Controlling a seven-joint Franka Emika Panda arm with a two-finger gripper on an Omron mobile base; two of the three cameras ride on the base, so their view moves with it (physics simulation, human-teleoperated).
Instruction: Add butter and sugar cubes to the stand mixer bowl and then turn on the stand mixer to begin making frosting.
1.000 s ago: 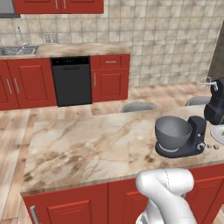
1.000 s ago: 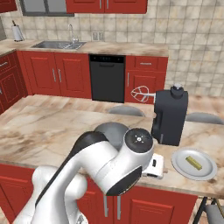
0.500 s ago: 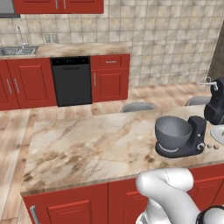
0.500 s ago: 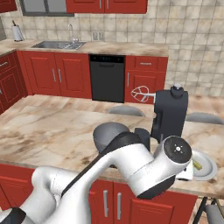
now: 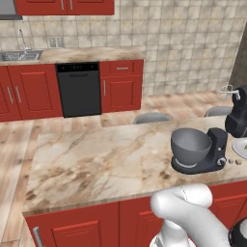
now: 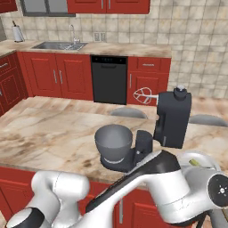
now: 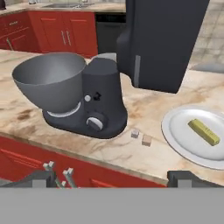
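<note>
Marble counter [image 7: 39, 114] holds stand mixer [image 7: 131, 65] (no readable writing), butter [image 7: 203, 132].

The marble counter [image 7: 26, 113] bears stand mixer [image 7: 109, 92], sugar cubes [image 7: 141, 137] and plate [image 7: 179, 135].

Plenty of bare counter [image 5: 101, 159] left of the stand mixer [image 7: 109, 83], but on the right the sugar cubes [image 7: 142, 137] sit in a tight strip between its base and the white plate [image 7: 183, 140], with the tilted-back head looming right over them.
</note>
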